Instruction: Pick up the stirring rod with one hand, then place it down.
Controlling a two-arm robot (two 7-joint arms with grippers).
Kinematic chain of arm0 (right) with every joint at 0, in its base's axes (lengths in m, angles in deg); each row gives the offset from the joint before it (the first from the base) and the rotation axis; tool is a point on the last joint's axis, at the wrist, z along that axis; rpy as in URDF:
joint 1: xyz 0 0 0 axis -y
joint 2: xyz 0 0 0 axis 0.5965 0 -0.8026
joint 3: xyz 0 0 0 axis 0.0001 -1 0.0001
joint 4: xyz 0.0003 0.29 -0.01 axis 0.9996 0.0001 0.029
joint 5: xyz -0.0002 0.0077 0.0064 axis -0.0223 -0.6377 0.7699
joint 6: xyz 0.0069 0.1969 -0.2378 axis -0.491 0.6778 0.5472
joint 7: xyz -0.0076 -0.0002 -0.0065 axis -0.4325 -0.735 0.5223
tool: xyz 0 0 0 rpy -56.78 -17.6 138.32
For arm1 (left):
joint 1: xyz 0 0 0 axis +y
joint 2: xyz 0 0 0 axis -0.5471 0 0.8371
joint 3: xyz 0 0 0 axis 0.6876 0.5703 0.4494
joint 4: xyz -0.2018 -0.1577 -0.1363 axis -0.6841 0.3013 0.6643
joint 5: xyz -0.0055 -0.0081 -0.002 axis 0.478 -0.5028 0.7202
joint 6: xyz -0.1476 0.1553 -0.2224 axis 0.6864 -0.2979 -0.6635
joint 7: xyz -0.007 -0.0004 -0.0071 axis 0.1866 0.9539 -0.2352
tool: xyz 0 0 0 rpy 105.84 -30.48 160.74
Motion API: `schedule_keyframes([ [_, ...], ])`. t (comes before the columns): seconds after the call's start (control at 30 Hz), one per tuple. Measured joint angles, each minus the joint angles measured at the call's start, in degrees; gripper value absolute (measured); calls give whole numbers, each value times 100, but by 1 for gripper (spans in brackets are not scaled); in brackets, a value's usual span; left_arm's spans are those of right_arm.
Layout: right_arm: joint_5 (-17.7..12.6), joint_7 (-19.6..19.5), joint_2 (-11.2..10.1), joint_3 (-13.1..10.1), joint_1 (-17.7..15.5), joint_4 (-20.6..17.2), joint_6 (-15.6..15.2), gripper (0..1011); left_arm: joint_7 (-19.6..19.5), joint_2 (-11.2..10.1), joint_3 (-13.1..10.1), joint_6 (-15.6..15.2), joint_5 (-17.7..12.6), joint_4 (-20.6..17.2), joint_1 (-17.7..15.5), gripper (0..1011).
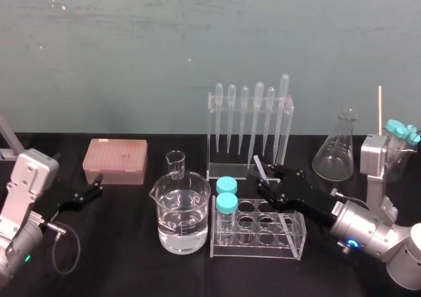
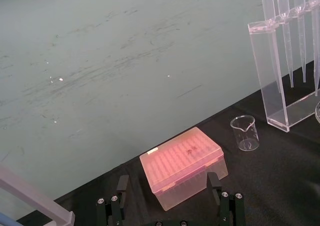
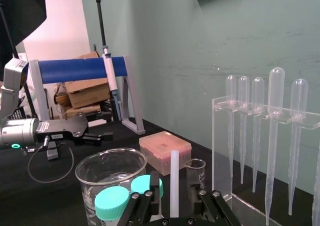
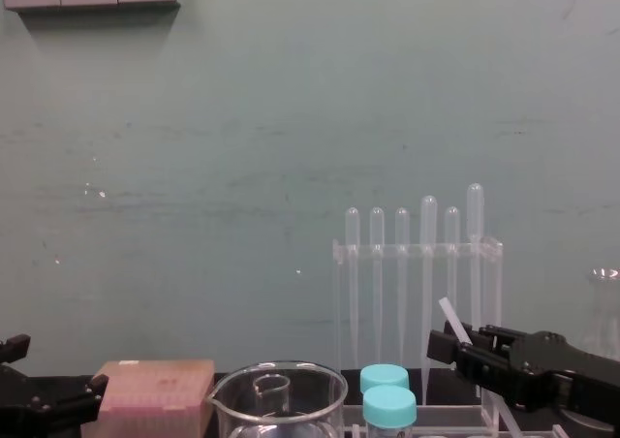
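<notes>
Head view: the right gripper [image 1: 266, 179] is hovering over the far edge of the test tube rack [image 1: 289, 244], just in front of the pipette rack [image 1: 214, 133]. Its fingers are opening around the stirring rod [image 1: 260, 165]. The rod is sticking up and away from the fingertips, and its lower end is standing in the tube rack. The left gripper [image 1: 92, 190] is sitting parked well to the left, near the pink tip box [image 1: 115, 160], so the right arm is the one doing the work.

Left wrist view: the left gripper's fingers [image 2: 121, 186] are standing apart with nothing between them, and they are facing the tip box.

Right wrist view: the rod is rising straight up between the two dark fingers [image 3: 154, 186], with its long axis running crosswise to them. The large beaker [image 3: 112, 171] and two teal-capped tubes [image 3: 111, 206] are sitting close beside it.

Chest view: the rod is leaning, with its top end tipping towards the robot's left. It is poking up above the gripper, level with the pipette tips behind it.

Since the rod is standing aslant in the tube rack, I judge that it is already set down. What is left is for the gripper to finish opening and draw away.
</notes>
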Motion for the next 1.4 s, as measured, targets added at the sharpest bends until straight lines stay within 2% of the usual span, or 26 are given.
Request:
schedule_keyframes([
  [0.13,-3,0,0,-2,-2,-3,0,426,0,0,0,0,0,0,0,1000],
  [0.27,-5,0,0,-3,-2,-3,0,594,0,0,0,0,0,0,0,1000],
  [0.47,-5,0,0,-3,-2,-3,0,752,0,0,0,0,0,0,0,1000],
  [0.57,-4,0,-3,-6,-13,-25,36,873,0,0,0,0,0,0,0,1000],
  [0.6,-4,0,-3,-6,-13,-25,36,873,0,0,0,0,0,0,0,1000],
  [0.7,14,5,-7,-51,-76,-182,313,976,0,0,0,0,0,0,0,1000],
  [0.8,108,-99,6,-136,-170,-408,700,1003,0,0,0,0,0,0,0,1000],
  [0.83,231,-244,20,-193,-229,-539,960,1000,0,0,0,0,0,0,0,1000],
  [0.93,545,-652,88,-375,-338,-754,1473,1000,0,0,0,0,0,0,0,1000],
  [1.03,856,-1217,160,-620,-441,-934,1709,1000,0,0,0,0,0,0,0,1000],
  [1.1,1047,-1618,191,-794,-505,-1013,1662,1000,0,0,0,0,0,0,0,1000],
  [1.2,1116,-1919,195,-938,-578,-1055,1462,1000,0,0,0,0,0,0,0,1000],
  [1.23,1149,-2115,188,-1029,-639,-1082,1261,1000,0,0,0,0,0,0,0,1000],
  [1.33,1194,-2363,156,-1155,-748,-1132,972,1000,0,0,0,0,0,0,0,1000],
  [1.4,1203,-2608,125,-1274,-879,-1183,594,1000,0,0,0,0,0,0,0,1000],
])
